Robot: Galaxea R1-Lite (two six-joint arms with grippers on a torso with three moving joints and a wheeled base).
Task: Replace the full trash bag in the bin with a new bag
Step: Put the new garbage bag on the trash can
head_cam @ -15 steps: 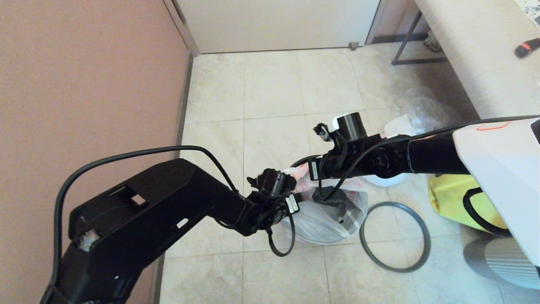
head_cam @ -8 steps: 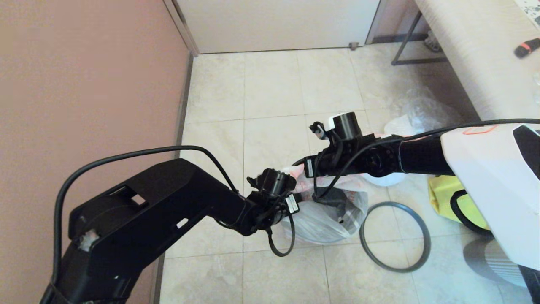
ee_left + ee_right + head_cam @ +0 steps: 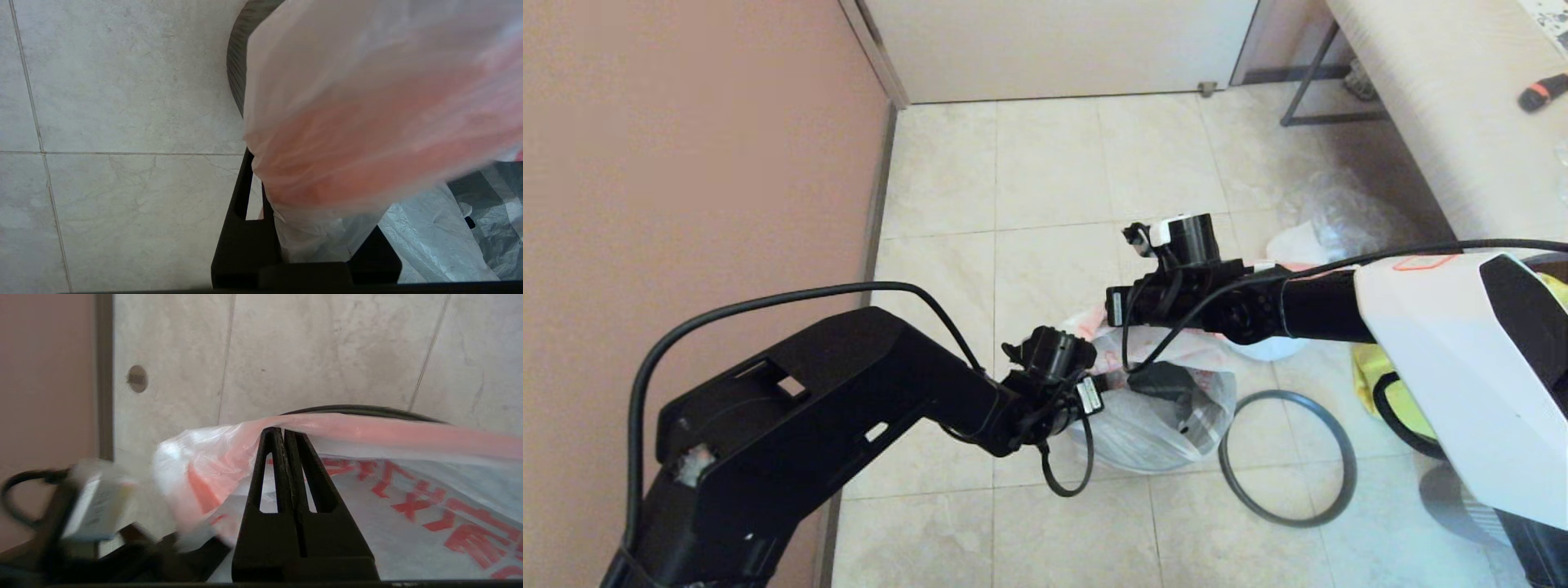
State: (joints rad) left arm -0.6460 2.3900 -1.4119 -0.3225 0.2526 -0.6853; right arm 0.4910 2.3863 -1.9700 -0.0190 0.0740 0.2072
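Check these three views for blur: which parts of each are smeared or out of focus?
Head view: sharp throughout. Left wrist view: the full trash bag's pink-red plastic near the lens is smeared, while the floor tiles stay crisp. Right wrist view: the shut right gripper and the bag's red characters are sharp, but the white label beside them is blurred.

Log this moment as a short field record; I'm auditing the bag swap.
left gripper: shut on a bunch of the full trash bag, beside the bin
right gripper: shut on the same bag's pink-red edge
hoop rim: off the bin, flat on the floor on the bag's right
nearby on the floor: yellow tote and clear plastic bag, both on the robot's right
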